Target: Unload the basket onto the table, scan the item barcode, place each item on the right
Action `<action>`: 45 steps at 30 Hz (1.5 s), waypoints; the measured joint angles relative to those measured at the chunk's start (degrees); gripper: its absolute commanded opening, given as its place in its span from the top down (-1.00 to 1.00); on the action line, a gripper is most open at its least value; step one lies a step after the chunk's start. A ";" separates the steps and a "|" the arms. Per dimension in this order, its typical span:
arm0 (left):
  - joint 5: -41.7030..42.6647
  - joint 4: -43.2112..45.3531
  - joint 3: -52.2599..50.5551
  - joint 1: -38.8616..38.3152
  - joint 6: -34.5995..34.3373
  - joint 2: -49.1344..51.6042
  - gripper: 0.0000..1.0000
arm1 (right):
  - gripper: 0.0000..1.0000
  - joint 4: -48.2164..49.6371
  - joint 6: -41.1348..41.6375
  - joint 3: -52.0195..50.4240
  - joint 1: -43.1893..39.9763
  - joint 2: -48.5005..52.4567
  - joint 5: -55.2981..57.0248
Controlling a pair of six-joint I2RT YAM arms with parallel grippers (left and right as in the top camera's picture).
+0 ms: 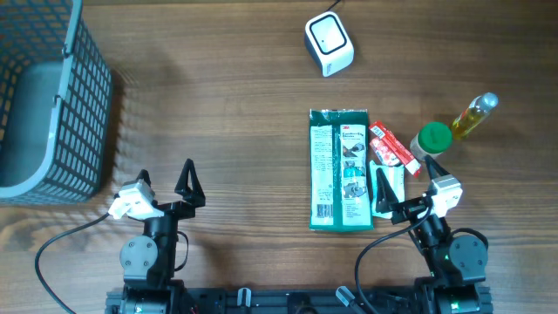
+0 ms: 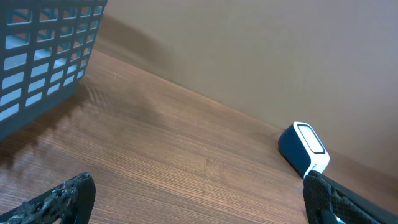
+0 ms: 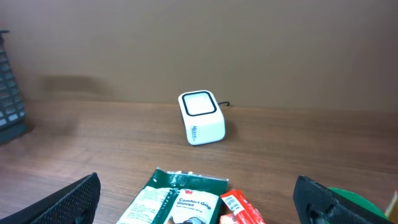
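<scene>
Overhead view shows a grey-blue mesh basket (image 1: pixel 91 113) at the far left of the bench (image 1: pixel 227 105), with only its grey floor visible inside. Shows a white scanner (image 1: pixel 329 44) at the far middle, window up, with bare wood all round it. Places the green glove packet (image 1: pixel 340 170) flat at centre right, nearer than the scanner and well apart from it. Finds a red packet (image 1: pixel 391 146) and a white packet (image 1: pixel 388 185) just right of it, then a green lid (image 1: pixel 432 138) and a yellow bottle (image 1: pixel 473 116) lying tilted. Shows the left tool (image 1: pixel 166 180) spread wide and gripping nothing, near left. Shows the right tool (image 1: pixel 408 180) likewise wide and empty, one finger overlapping the white packet; cannot tell whether touching.
</scene>
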 measured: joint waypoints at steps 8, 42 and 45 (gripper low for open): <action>0.00 0.00 0.00 0.00 -0.02 0.00 -1.00 | -1.00 -0.02 -0.42 0.00 -2.97 0.00 0.66; 0.00 0.00 0.02 0.00 0.00 0.00 -1.00 | -1.00 -0.26 3.56 0.00 -2.97 0.00 5.57; 0.00 0.00 0.00 0.00 -0.02 0.00 -1.00 | -0.99 -0.44 5.01 0.00 -2.97 0.00 5.90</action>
